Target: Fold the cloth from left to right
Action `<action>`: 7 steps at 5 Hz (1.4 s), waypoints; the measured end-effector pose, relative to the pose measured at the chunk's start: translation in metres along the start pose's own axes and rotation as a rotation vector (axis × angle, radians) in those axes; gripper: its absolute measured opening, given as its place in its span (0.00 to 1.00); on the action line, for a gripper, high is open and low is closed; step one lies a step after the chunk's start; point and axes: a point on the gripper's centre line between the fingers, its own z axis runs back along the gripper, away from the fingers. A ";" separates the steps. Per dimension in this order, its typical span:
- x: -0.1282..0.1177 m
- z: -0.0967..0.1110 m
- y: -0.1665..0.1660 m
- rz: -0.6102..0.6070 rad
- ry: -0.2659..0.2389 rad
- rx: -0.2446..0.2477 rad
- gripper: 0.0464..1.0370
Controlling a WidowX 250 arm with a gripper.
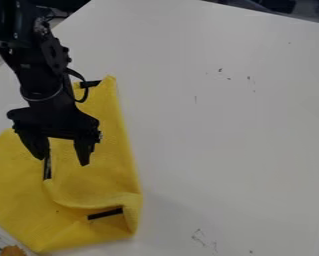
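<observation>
The gripper (63, 159) hangs over the upper middle of the yellow cloth (98, 175), its two fingers spread apart with nothing visible between them. The cloth lies at the left of the view, with black strips near several of its edges. Part of it is folded over, and a curved, raised edge runs across its lower middle toward the right side. One black strip stands just below the gripper's left finger. The arm hides some of the cloth's upper left part. Whether the fingertips touch the cloth I cannot tell.
The white table (222, 135) extends to the right of the cloth, with small dark marks on it. An orange-brown object (13, 250) is at the bottom left corner. Dark items stand beyond the table's far edge at the top right.
</observation>
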 end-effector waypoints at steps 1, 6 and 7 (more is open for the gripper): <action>-0.003 -0.005 0.000 0.002 0.020 -0.001 0.96; 0.010 -0.048 0.034 0.057 0.040 -0.008 0.62; 0.011 -0.049 0.034 0.066 0.040 -0.009 0.33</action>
